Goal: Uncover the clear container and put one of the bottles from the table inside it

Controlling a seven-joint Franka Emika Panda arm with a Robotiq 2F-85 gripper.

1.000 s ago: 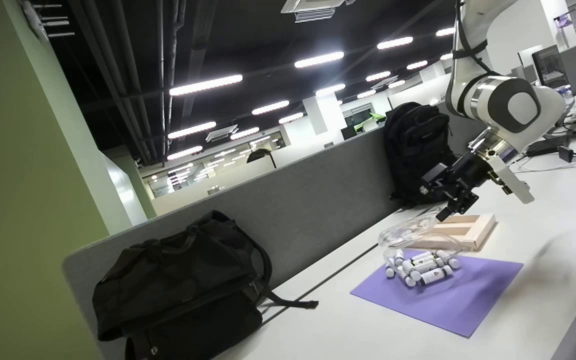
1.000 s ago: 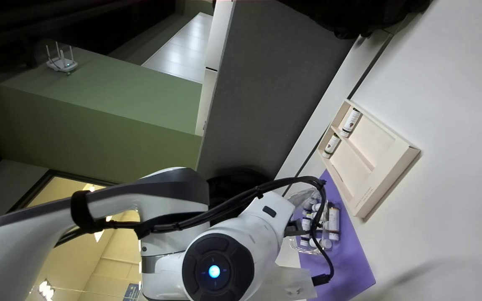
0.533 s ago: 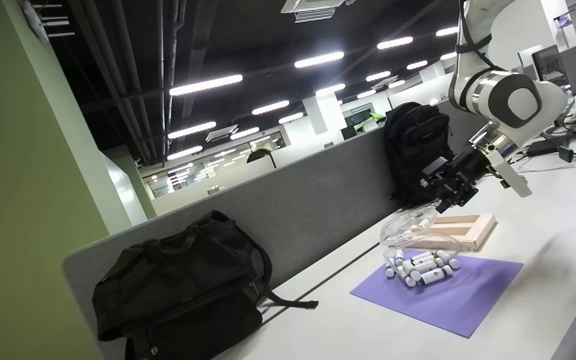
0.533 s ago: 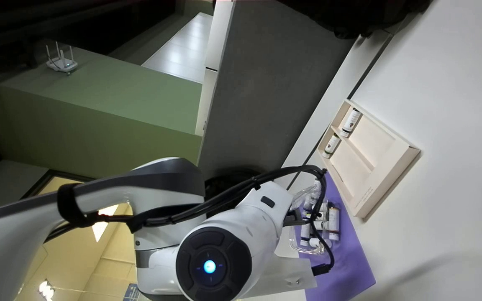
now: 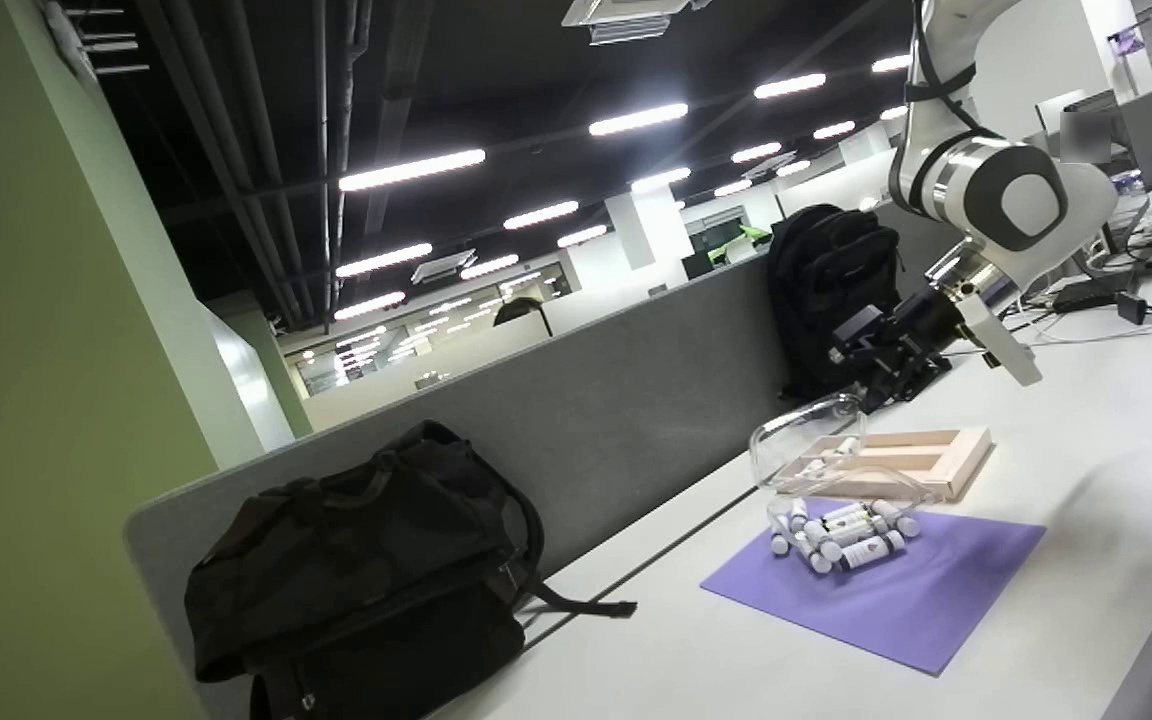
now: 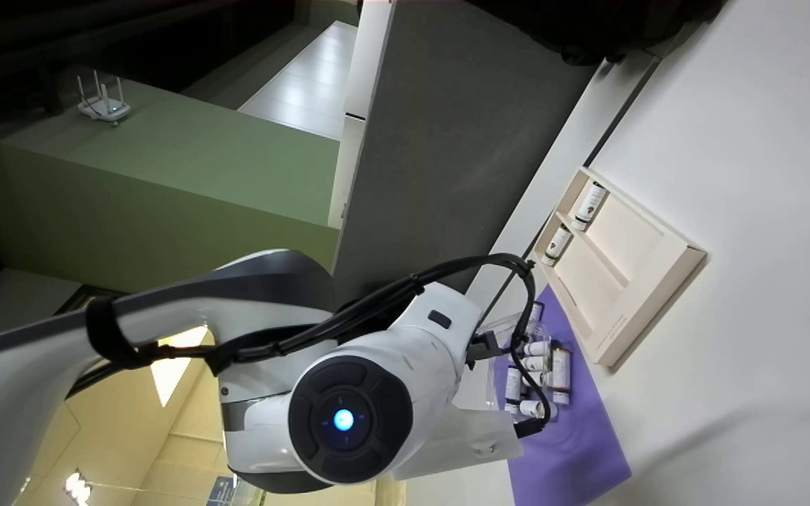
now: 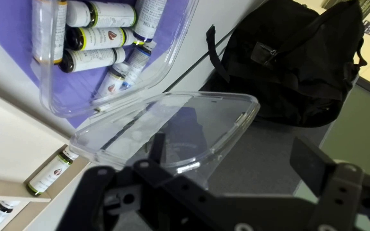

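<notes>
The clear container (image 7: 66, 112) is a see-through plastic box on the purple mat (image 5: 936, 610). Its hinged clear lid (image 7: 217, 122) stands raised and tilted; it also shows in an exterior view (image 5: 806, 430). Several white-labelled bottles (image 7: 96, 35) show within the base. A larger bottle (image 6: 561, 372) seems to lie just outside it on the mat. My gripper (image 7: 230, 144) is open, fingers wide apart, above the container at the lid's free edge (image 5: 871, 395). One finger overlaps the lid's rim; whether it touches cannot be told for certain. Nothing is between the fingers.
A tan wooden tray (image 6: 651, 309) stands beside the mat, holding two bottles (image 6: 590, 204) in its compartments. A grey partition (image 5: 616, 430) runs along the table edge. A black backpack (image 5: 356, 580) lies against it; another (image 5: 826, 290) stands behind the gripper.
My gripper has moved up and toward the partition side. The clear lid has swung higher and stands more upright. The bottles, mat and wooden tray have not moved.
</notes>
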